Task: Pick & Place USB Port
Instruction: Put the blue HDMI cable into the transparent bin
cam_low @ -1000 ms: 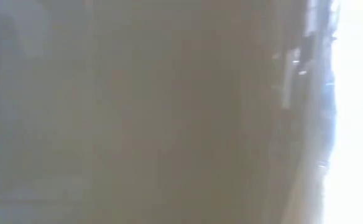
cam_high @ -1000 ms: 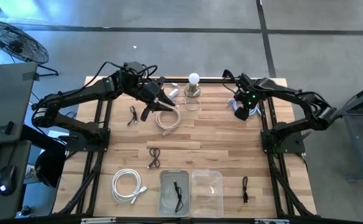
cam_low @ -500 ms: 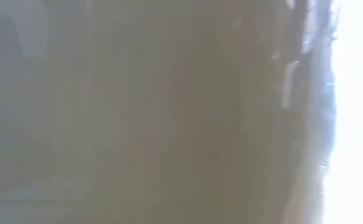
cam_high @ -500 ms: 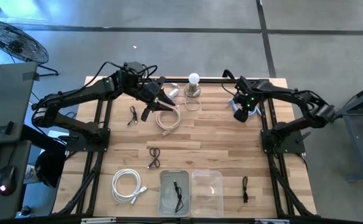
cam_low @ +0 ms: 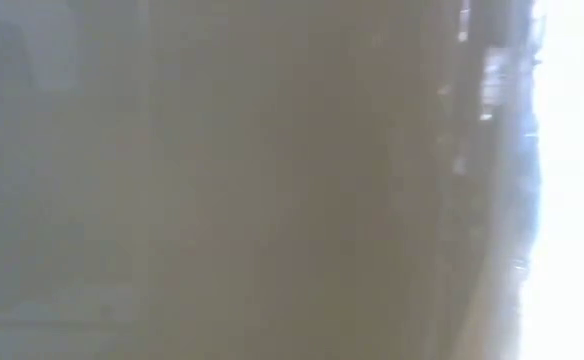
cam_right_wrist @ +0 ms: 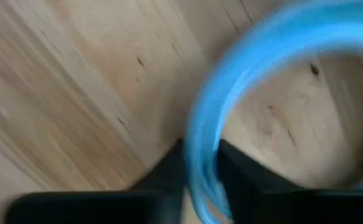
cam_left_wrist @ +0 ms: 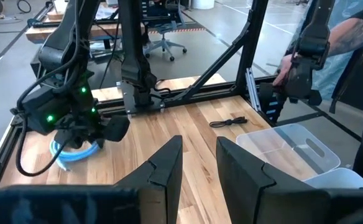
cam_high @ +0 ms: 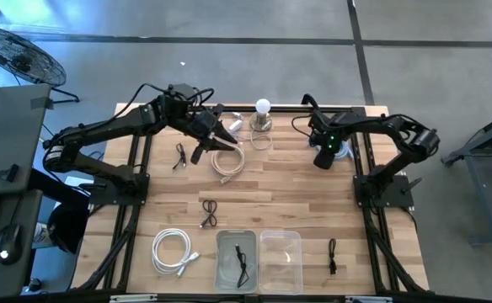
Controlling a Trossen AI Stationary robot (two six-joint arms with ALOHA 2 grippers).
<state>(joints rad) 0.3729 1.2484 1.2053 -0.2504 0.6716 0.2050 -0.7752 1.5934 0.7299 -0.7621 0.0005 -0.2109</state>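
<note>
High view, near edge first: a white cable coil [cam_high: 173,251] sits at about 7 o'clock on the table [cam_high: 296,189], with two clear bins [cam_high: 259,259] at 6 o'clock, the left bin holding a small black cable.

Mid-table, left gripper [cam_high: 209,143] waits at 11 o'clock over a beige cable [cam_high: 227,162]. Its fingers [cam_left_wrist: 161,169] stand apart, holding nothing.

Far side, 1 o'clock: right gripper [cam_high: 322,158] is down at the blue cable coil [cam_right_wrist: 262,87]. In the right wrist view its fingers straddle one strand of the loop with a narrow gap. I can't tell whether they've pinched it.

I judge this the grasp step. To do it well, I'd close squarely on the strand, confirm grip, then lift slowly so the coil doesn't snag or spill before carrying toward the bins.

Low view shows nothing usable.
</note>
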